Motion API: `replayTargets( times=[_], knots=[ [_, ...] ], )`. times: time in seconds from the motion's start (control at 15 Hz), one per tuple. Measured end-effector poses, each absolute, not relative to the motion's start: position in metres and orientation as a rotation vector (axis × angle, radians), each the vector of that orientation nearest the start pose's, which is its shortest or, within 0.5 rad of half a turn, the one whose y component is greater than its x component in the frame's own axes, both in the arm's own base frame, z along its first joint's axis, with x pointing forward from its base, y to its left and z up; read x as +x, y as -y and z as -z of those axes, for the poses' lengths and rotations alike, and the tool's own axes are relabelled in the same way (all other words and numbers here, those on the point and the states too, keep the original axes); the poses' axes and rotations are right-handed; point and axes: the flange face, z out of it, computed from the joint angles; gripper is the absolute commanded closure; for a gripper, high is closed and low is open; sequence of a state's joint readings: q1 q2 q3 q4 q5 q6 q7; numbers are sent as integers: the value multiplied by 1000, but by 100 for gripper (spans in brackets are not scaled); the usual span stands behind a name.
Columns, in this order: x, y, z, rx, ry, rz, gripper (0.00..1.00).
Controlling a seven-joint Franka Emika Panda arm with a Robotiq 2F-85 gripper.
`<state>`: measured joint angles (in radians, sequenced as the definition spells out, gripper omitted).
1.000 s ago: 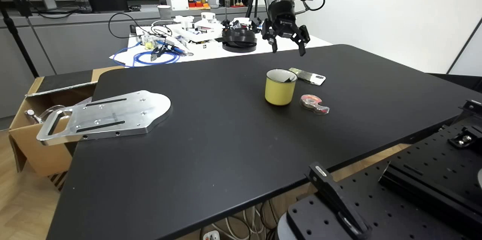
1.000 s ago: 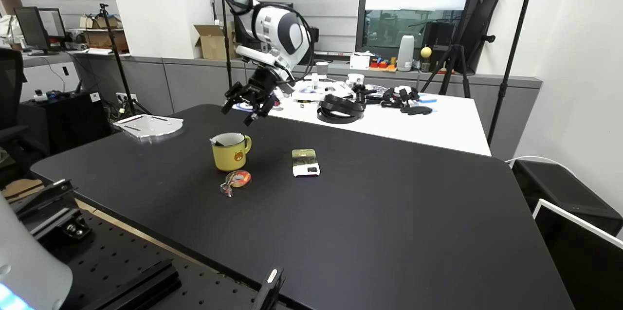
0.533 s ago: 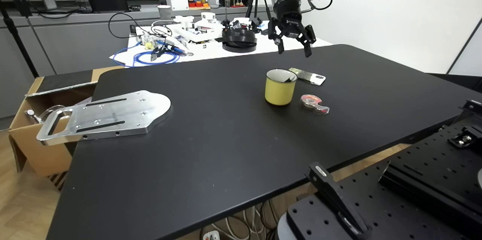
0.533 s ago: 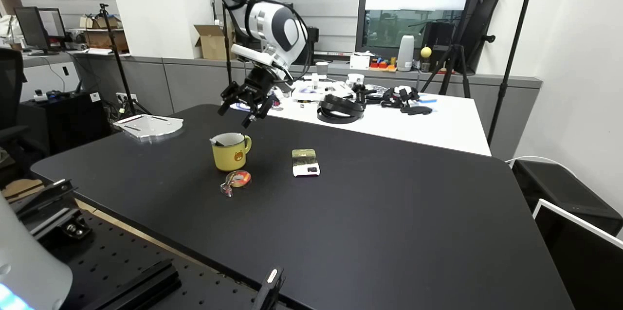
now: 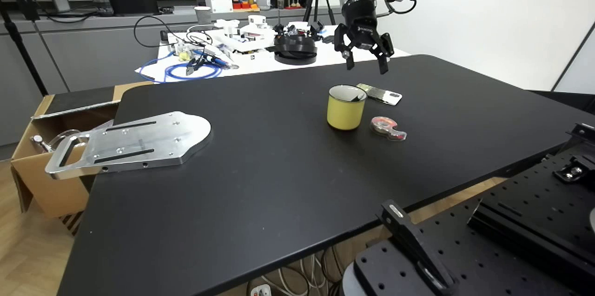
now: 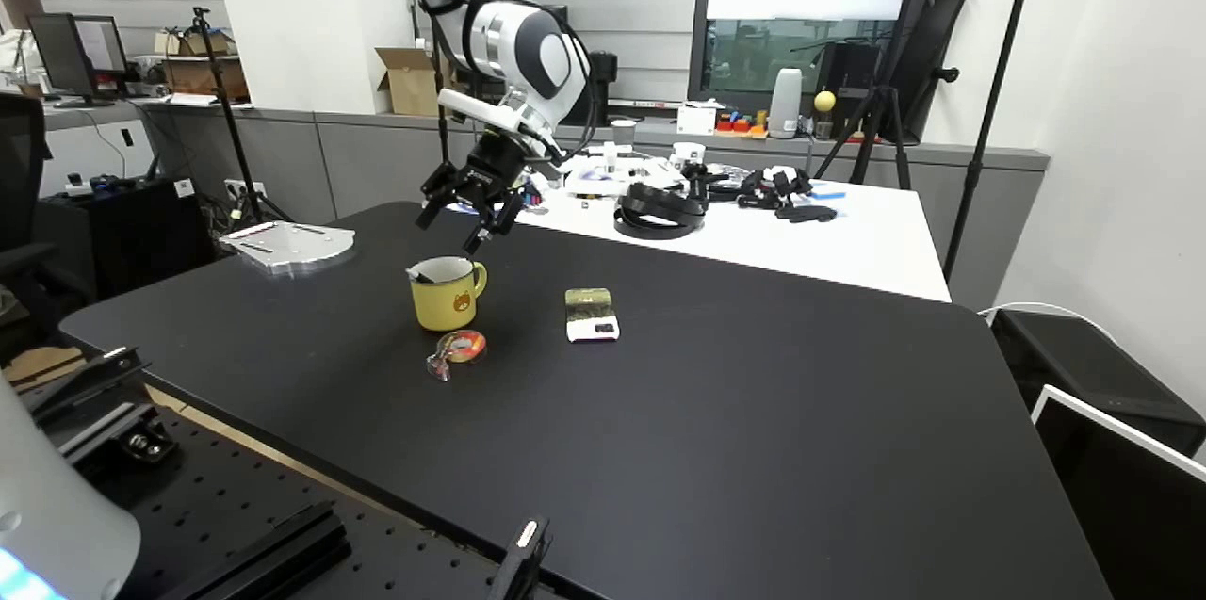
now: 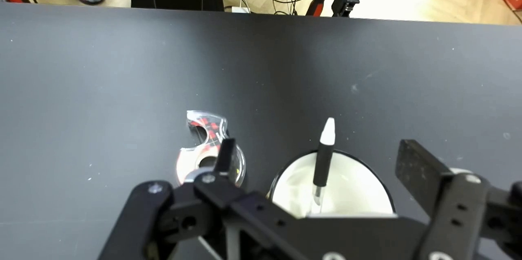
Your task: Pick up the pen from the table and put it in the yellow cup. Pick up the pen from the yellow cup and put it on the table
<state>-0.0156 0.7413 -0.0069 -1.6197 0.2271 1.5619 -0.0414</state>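
Pincer [image 5: 366, 68] spread wide, nothing gripped; pen [image 7: 323, 165] leans in cup [image 5: 343, 117], white end past rim at 12 o'clock, wrist view; likely too long to sit fully inside; wide jaws presumably to straddle it.

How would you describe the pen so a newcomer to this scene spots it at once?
On the black table stands the yellow cup, beside the clear tape dispenser. The pen leans inside that cup, its white end poking past the dark rim in the wrist view. Unlike the tape dispenser and the flat slab, which lie on the table, it is a slim stick.
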Motion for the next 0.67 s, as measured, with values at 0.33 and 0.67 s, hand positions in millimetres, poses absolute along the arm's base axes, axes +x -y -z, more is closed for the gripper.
replayTargets(
  times=[0.33,0.67],
  knots=[
    [583,-12,-161,-2682,-99,-1127,0],
    [582,-12,-161,-2682,-99,-1126,0]
  ],
)
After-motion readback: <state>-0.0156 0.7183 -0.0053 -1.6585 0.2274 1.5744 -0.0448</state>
